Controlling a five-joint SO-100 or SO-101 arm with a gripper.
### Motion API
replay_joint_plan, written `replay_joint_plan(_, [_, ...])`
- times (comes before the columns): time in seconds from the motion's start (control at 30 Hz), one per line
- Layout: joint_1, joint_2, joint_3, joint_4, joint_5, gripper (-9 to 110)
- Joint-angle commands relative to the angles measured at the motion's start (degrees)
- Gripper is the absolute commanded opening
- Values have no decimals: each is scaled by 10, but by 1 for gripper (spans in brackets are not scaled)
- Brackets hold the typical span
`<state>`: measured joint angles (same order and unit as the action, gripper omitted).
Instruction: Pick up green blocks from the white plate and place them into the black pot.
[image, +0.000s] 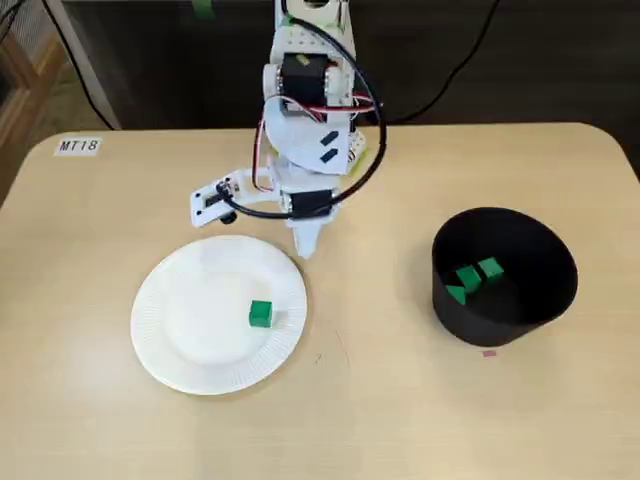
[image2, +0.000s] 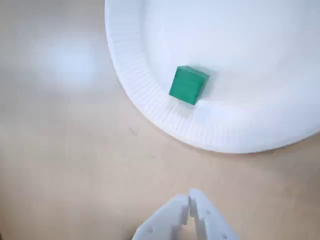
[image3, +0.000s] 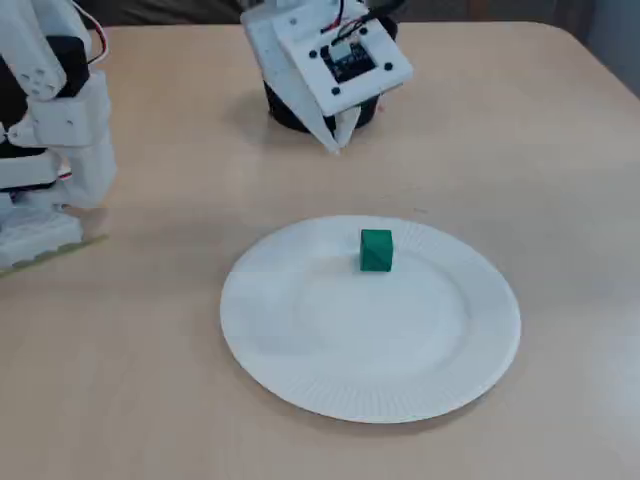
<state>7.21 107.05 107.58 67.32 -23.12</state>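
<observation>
One green block lies on the white paper plate, near its right rim in a fixed view; it also shows in the wrist view as a green block on the plate and in the other fixed view as a block on the plate. My gripper hangs shut and empty just beyond the plate's far edge, above the table. Its white fingertips are pressed together. The black pot on the right holds green blocks.
The arm's white base stands at the left in a fixed view. A small label reading MT18 sits at the table's far left corner. The pot is partly hidden behind the gripper.
</observation>
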Motion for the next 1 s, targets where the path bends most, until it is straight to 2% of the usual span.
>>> replay_joint_plan(0.0, [8, -24, -35, -29, 4, -2])
replay_joint_plan(0.23, [28, -36, -41, -40, 66, -2])
replay_joint_plan(0.27, [35, -38, -39, -40, 72, 1])
replay_joint_plan(0.37, [50, -44, -34, -35, 71, 21])
replay_joint_plan(0.43, [61, -49, -33, -25, 69, 29])
replay_joint_plan(0.7, [93, -105, -41, -12, 35, 36])
replay_joint_plan(0.97, [98, -171, -63, -21, 18, 34])
